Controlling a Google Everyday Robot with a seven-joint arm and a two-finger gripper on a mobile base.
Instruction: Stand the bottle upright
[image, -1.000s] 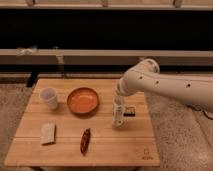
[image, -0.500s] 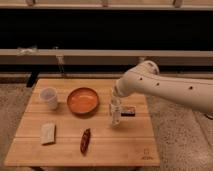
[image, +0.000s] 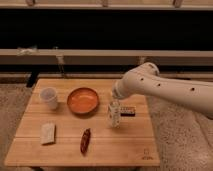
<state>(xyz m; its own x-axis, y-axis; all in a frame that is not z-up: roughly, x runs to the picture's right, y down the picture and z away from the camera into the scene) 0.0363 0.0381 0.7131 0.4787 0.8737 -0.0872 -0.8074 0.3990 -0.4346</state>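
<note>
The small whitish bottle stands about upright on the wooden table, just right of the orange bowl. My gripper comes down from the white arm that reaches in from the right. It sits right at the bottle's top. The bottle's cap is hidden by the gripper.
A translucent white cup stands at the table's left. A pale flat block lies front left and a dark red elongated object front middle. A small dark object lies right of the bottle. A railing and dark wall run behind.
The arm and gripper have shifted a little to the left, and the bottle has moved with them, closer to the bowl.
</note>
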